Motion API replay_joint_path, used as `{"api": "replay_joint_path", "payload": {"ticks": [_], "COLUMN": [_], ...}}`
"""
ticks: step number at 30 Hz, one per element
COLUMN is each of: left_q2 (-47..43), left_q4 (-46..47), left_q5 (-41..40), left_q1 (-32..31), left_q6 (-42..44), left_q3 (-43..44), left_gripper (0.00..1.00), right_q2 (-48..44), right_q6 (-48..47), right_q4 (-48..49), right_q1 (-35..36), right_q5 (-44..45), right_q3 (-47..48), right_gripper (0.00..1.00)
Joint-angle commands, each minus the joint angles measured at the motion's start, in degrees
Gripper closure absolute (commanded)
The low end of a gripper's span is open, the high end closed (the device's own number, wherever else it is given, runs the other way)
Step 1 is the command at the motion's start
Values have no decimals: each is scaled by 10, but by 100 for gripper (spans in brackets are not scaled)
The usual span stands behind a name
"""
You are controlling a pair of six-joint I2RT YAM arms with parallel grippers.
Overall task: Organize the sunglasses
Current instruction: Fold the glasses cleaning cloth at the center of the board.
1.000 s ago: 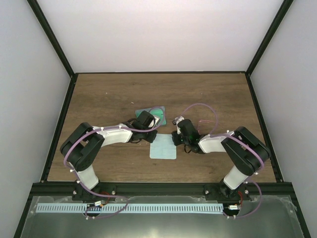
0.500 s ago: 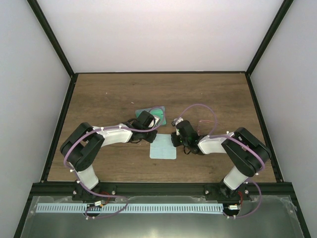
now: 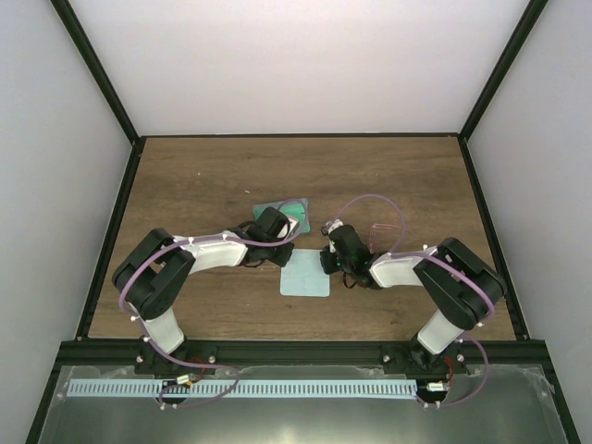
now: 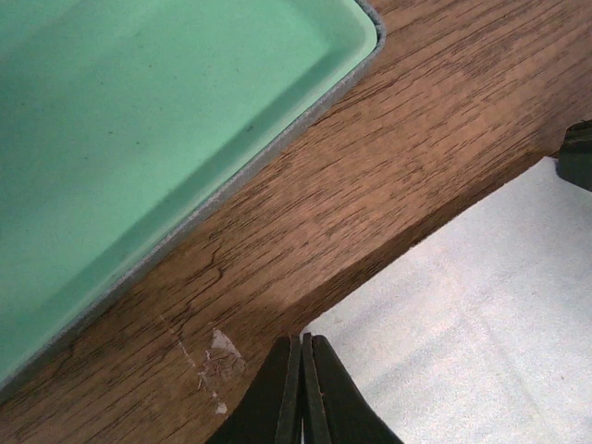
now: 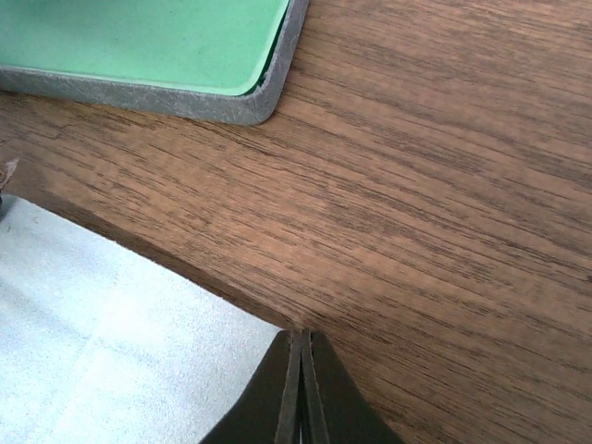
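Top external view first: a dark brown wood-grain bench (image 3: 203, 176) with a pale blue-grey cloth (image 3: 305, 279) lying flat and square near its middle. Just beyond the cloth sits a shallow tray (image 3: 298, 214), smooth mint green inside with a rounded corner and a rim that looks like grey felt. The two white arms lean in from either side and cover part of the tray and the cloth's far edge.

From the left wrist, the left pincer (image 4: 302, 388) is clenched, its black tips pressed together right at the cloth's corner. Whether a fold of fabric is caught between them I cannot tell. The right pincer (image 5: 301, 388) is clenched too, at the opposite far corner, with the same doubt.

A purple cable (image 3: 375, 197) loops over the bench behind the right arm. Inside that loop lies a thin reddish outline (image 3: 379, 227) — possibly the sunglasses, too small to be sure.
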Motion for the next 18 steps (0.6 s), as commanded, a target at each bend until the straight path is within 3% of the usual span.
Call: {"api": "replay_joint_path", "payload": {"ticks": [1,18], "left_q2": [3,-15], "left_q4": [-3,6], "left_q5": [-2,0], "left_q1": [-3,-13], "left_q6": [-5,-8], "left_q3": [4,-3], "left_gripper": [96,96], "right_q2": [4,-66], "right_q6": [3,8], "right_q4": [-13,-1], "right_q1": [4,7], "right_q5": [13,25], "right_q3": [-4,-25], "right_gripper": [99,99]}}
